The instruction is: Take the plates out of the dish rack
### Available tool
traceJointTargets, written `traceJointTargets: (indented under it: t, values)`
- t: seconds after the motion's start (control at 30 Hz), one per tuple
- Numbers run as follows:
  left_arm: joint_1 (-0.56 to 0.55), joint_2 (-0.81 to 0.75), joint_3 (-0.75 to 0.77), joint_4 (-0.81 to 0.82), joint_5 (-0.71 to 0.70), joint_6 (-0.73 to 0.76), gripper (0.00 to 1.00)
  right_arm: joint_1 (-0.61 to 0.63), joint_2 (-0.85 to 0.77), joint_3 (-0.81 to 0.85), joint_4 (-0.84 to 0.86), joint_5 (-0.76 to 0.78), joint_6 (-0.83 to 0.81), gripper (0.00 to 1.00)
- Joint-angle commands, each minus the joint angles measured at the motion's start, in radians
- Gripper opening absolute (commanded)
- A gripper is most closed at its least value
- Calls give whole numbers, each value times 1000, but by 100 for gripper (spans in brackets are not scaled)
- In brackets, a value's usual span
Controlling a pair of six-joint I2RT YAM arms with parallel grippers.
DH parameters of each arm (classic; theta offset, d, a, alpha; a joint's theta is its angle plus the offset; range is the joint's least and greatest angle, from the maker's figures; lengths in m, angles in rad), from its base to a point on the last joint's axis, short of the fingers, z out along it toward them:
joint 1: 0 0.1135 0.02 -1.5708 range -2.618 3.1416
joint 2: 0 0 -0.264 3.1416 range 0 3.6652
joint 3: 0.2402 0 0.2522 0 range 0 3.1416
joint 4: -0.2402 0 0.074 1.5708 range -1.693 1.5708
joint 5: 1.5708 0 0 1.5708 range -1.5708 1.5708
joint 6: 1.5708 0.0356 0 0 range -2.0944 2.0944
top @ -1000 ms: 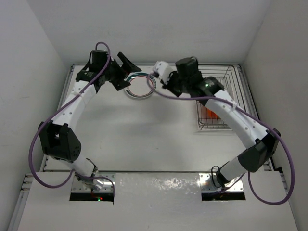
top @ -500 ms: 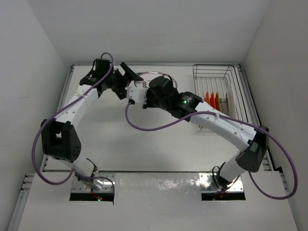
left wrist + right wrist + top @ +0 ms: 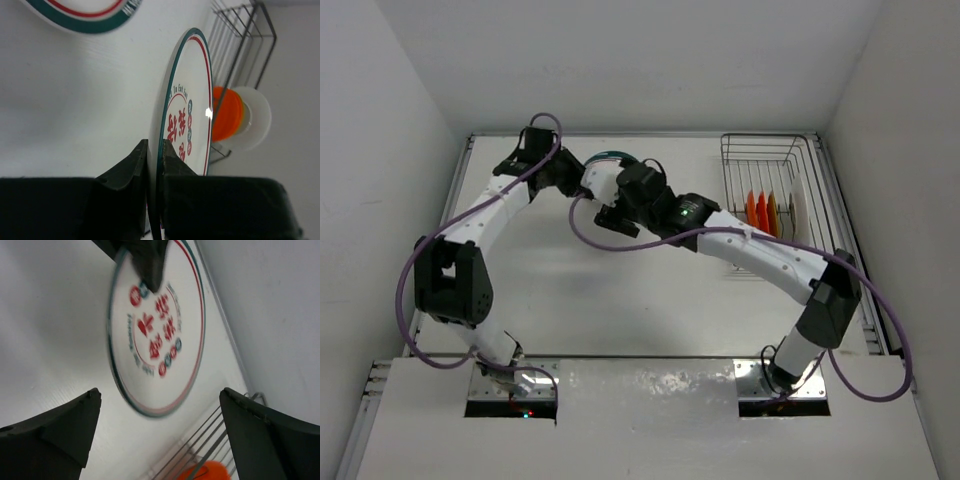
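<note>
Right hand [image 3: 159,395] has sprung apart — left hand [image 3: 154,146] now clamps the teal-rimmed plate [image 3: 187,100].

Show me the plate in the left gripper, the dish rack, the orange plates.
plate [image 3: 187,95]: left wrist view, printed face.
dish rack [image 3: 765,137]: top external view, far rim.
orange plates [image 3: 753,212]: top external view, upper edge.

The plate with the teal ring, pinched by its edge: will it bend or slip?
Probably stiff: the plate looks flat though the left end effector pinches only its rim. Its face shines, so it may be slippery. Held edge-on, it could tip.
</note>
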Motion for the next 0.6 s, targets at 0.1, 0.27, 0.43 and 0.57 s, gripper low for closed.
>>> traceJointTargets:
  t: [0.1, 0.27, 0.43, 0.57]
  values:
    - [24, 168, 148, 193, -306, 105, 0, -167, -227, -86, -50, 18, 536, 99]
    - [66, 367, 247, 286, -297, 114, 0, -227, -411, -172, -125, 61, 658, 99]
    - [86, 516, 365, 295, -240, 120, 1, -253, -537, -180, -274, 187, 712, 99]
    - [86, 585, 445, 243, -212, 120, 49, -349, -539, -142, -432, 198, 812, 99]
